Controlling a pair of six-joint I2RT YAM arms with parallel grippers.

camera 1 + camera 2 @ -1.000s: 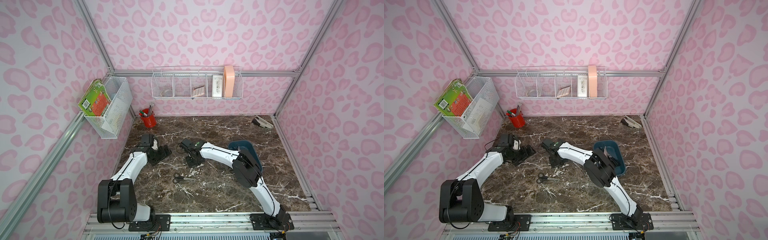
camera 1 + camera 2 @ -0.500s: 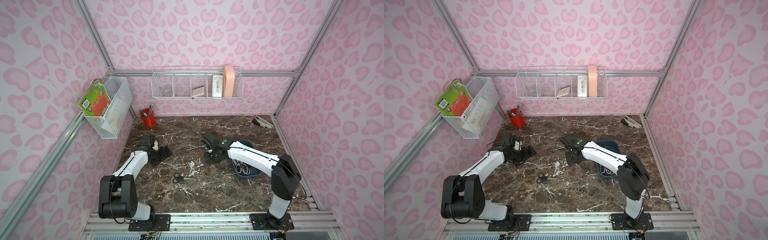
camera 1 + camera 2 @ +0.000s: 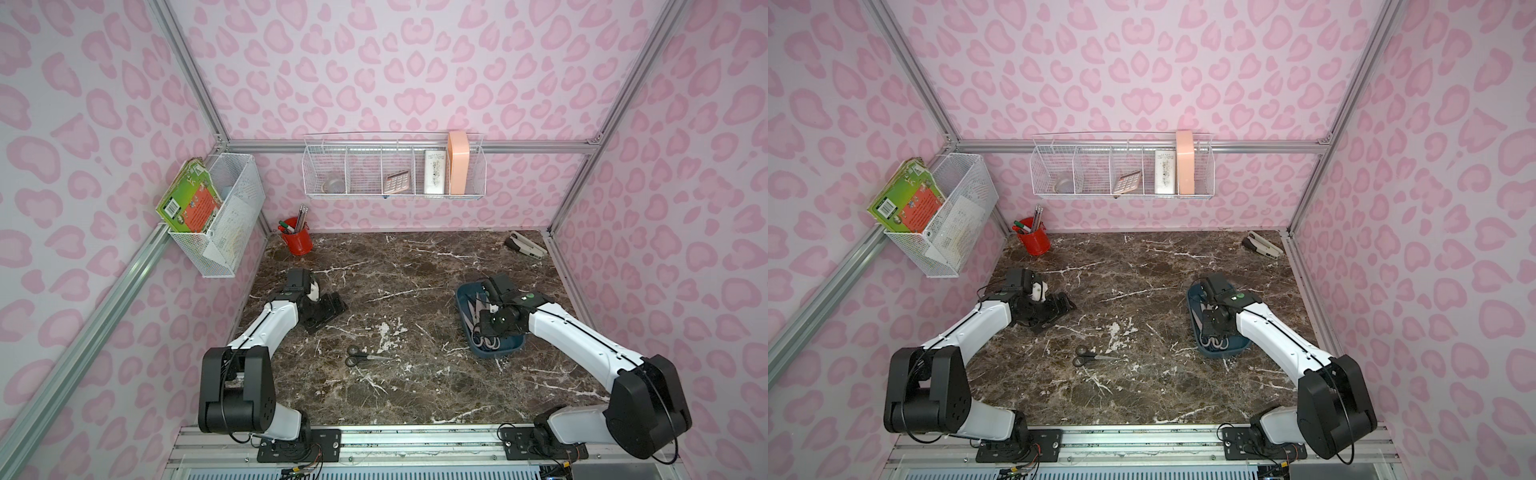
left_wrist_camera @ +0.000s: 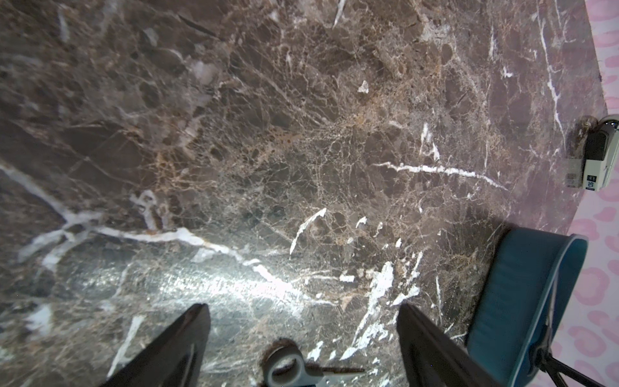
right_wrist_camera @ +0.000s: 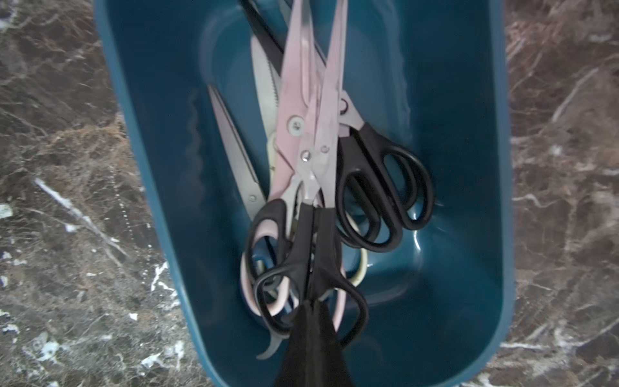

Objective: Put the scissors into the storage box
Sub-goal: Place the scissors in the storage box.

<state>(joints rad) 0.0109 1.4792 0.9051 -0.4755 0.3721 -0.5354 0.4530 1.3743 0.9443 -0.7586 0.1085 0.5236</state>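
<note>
in both top views the right fingers hang low over the storage box, which sits on the right side of the surface. one loose pair lies flat near the middle of the surface, well apart from the box. the left fingers hover above the surface, apart from that pair.

left wrist view: the left fingers stand wide with nothing between them. a handle loop of the loose pair shows just past them, with the box's blue wall off to one side.

right wrist view: the right fingers are pinched tight on the held pair, black-handled, gripped at the neck of its handles. its blades run along the box above a pile of scissors that includes a pale pink pair. whether it touches the pile i cannot tell.

the step in hand looks like the drop into the box. next, the fingers should part and lift clear without snagging a handle loop, then one arm should fetch the loose pair.
</note>
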